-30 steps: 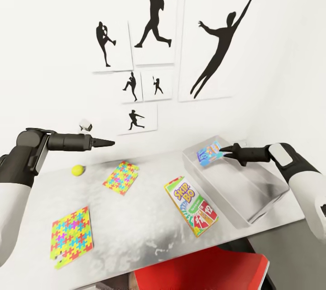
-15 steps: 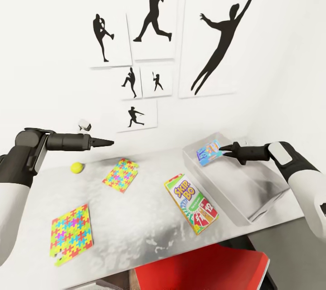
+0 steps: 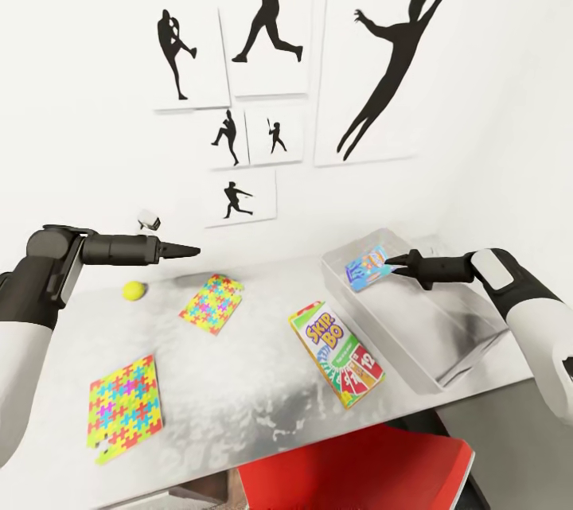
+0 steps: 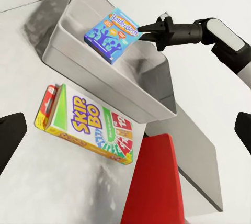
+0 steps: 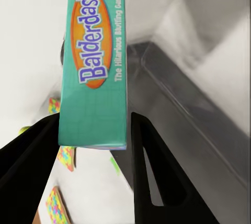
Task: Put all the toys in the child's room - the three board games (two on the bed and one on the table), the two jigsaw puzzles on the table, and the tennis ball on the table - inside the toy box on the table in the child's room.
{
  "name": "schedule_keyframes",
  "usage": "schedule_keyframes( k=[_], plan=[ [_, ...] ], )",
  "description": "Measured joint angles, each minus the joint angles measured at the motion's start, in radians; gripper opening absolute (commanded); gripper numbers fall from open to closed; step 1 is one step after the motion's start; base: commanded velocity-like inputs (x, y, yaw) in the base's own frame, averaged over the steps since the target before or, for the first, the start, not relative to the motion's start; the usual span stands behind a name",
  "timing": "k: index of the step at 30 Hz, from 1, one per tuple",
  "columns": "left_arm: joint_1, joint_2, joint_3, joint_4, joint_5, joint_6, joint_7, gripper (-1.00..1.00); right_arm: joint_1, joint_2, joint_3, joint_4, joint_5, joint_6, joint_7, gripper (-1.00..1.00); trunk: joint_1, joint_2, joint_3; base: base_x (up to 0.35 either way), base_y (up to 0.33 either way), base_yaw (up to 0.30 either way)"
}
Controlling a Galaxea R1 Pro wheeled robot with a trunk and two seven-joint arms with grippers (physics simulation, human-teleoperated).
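I hold the small blue "Balderdash" board game box (image 3: 367,266) by one edge, my right gripper (image 3: 390,264) clamped on it, above the far end of the shallow light-grey toy tray (image 3: 458,331) at the right of the head picture, so I judge it can drop inside and not on the white table top (image 3: 239,383). My left gripper (image 3: 191,251) hangs at middle left above the small yellow-green ball (image 3: 134,290), its fingers wide open with nothing between them. The tray's floor is pale and I see nothing lying there.
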Motion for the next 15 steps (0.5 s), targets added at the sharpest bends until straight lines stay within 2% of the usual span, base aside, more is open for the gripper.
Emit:
schedule_keyframes(
  k=[15],
  plan=[
    [0.0,0.004,0.0,0.0,-0.001,0.0,0.0,1.0,-0.012,-0.002,0.0,0.0,0.0,0.0,-0.001,-1.0,0.0,0.0,-0.025,0.0,0.0,0.0]
  ],
)
